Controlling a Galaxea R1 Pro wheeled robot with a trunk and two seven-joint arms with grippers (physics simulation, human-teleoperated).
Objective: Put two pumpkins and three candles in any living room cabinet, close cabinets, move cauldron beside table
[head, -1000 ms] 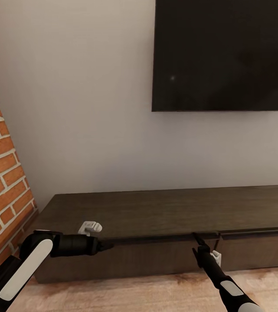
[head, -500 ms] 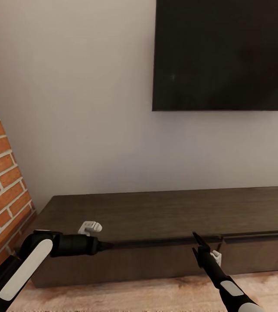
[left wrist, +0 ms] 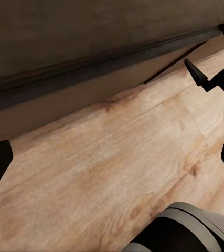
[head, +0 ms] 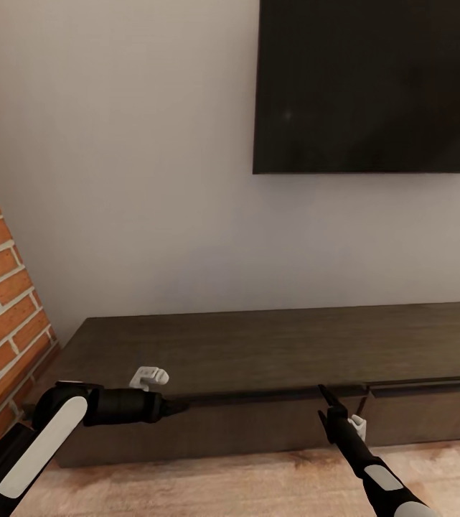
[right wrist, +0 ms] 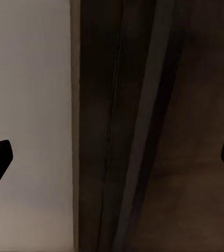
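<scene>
Head view: long low dark-brown wooden cabinet (head: 280, 352) against wall under black screen (head: 373, 86). I hold left tool (head: 179, 406) and right tool (head: 328, 403) at drawer seam, both spread wide, empty. Best: catch drawer lip with both, pull evenly, straight back.

Head faces wall; all views share cabinet (head: 273, 345).

Home living room, wall-mounted television (head: 373, 86), low cabinet (head: 280, 352), brick wall (head: 0, 323)
</scene>
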